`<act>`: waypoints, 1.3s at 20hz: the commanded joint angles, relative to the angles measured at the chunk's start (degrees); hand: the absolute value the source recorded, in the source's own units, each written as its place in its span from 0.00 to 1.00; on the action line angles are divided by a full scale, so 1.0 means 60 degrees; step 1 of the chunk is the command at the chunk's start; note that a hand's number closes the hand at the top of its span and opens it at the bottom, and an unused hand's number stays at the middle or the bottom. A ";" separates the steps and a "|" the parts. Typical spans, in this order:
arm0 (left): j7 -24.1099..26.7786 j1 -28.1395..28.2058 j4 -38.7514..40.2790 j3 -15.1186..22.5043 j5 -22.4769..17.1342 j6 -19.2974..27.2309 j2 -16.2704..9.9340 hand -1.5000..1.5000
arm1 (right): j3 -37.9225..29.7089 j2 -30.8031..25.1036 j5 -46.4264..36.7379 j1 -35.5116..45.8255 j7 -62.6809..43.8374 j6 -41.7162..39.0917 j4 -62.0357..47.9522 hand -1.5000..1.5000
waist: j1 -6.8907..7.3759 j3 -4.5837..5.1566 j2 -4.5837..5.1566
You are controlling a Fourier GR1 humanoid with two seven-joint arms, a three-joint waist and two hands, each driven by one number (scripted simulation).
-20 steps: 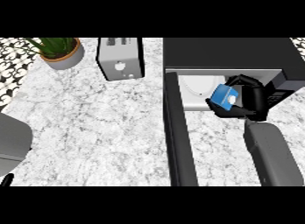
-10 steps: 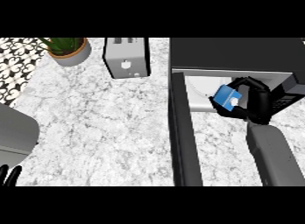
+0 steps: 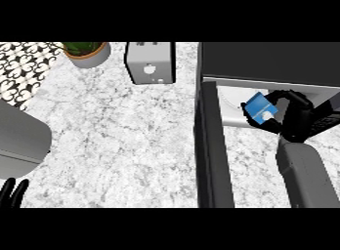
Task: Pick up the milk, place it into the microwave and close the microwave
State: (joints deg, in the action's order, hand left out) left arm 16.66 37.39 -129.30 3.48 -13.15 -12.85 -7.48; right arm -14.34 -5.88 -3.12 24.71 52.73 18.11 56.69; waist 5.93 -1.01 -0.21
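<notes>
Gripping milk [image 3: 259,107] at open microwave [image 3: 274,63], right robot hand [image 3: 292,117]

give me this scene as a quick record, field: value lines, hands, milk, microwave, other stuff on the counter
right hand: curled round the milk, at the microwave's opening
milk: blue carton, held, tilted, at the mouth of the cavity
microwave: dark body, at the right of the counter
microwave door: open, swung out towards the robot
left hand: open, resting at the lower left edge, fingers up
toaster: at the back of the counter, left of the microwave
potted plant: back left, beside the toaster
counter: grey marbled top
</notes>
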 commanded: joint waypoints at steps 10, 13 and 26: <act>-0.0335 -0.0596 0.0167 0.0259 0.0572 0.0003 -0.0211 0.00 | -0.0159 -0.0581 -0.1975 0.0966 -0.0959 0.2363 -0.1315 0.00 | 0.0905 0.0184 0.0704; -0.0308 -0.0686 0.0237 0.0467 0.0637 -0.0007 -0.0121 0.00 | 0.0074 -0.0107 -0.1790 0.0637 -0.1301 0.1608 -0.1400 0.00 | 0.1084 0.0168 0.0721; -0.0709 -0.1405 0.0300 0.0908 0.1154 0.0206 -0.0016 0.00 | -0.0018 -0.0537 -0.1863 0.3128 -0.3523 0.0868 -0.3785 0.00 | 0.0806 0.0128 0.0635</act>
State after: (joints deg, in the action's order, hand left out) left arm 13.38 30.46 -127.40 7.89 -7.26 -12.17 -7.93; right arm -13.81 -7.68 -13.72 35.68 39.65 24.06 41.24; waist 11.14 -0.19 3.18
